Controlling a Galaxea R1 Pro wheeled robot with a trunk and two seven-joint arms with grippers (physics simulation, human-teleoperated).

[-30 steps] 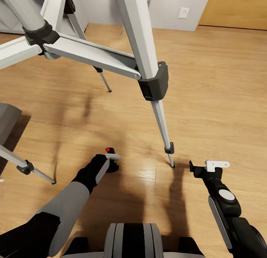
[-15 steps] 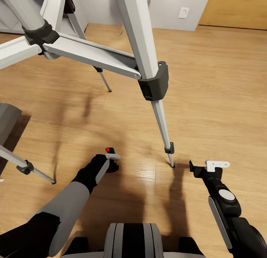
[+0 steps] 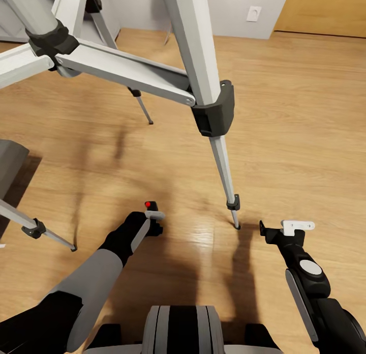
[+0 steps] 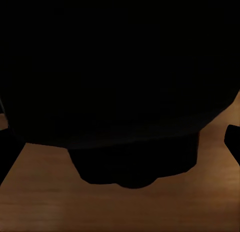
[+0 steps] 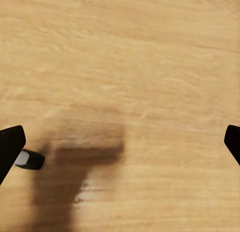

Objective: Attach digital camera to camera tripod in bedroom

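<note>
Cam in hand, tripod right there, mount not done yet

We've got the digital camera (image 3: 151,217) gripped in our left end effector (image 3: 152,223), low over the wood floor (image 3: 305,120), just this side of the camera tripod (image 3: 213,107) and a bit left of its nearest leg's foot. So pickup looks done imo; what's left is lifting it up to the tripod head, which is out of frame above us, and seating it. Cam looks small, black, boxy w/ a round red button on top; in the left wrist view it's basically a big dark blob (image 4: 120,82) right up against the lens. Tripod legs are silver-grey w/ black collars & braces, feet planted on the floor. Right end effector (image 3: 287,228) is spread wide and holding nothing, hovering right of that same leg's foot.
</note>
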